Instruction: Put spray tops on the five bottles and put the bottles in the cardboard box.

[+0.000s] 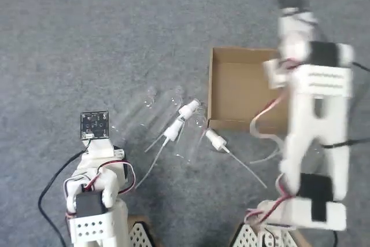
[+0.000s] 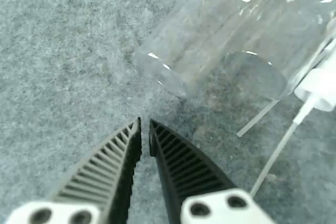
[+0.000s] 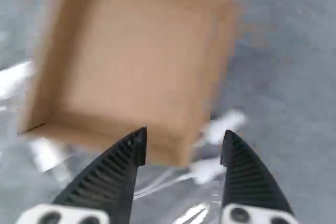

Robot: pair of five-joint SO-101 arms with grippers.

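Lying flat, bottles (image 1: 136, 110) run diagonally, bases toward left fingers (image 2: 118, 163)

Soft, even light falls bright over the grey table (image 1: 87, 56), with faint shadows and small white glints on the clear bottles (image 2: 210, 35), while the right arm (image 1: 317, 114) and the box (image 3: 131, 61) are smeared by blur.

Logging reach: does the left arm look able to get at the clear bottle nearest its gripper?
Probably yes: the left gripper hangs just short of the clear bottle, with only bare grey mat between them. Its jaws are shut and must open first.
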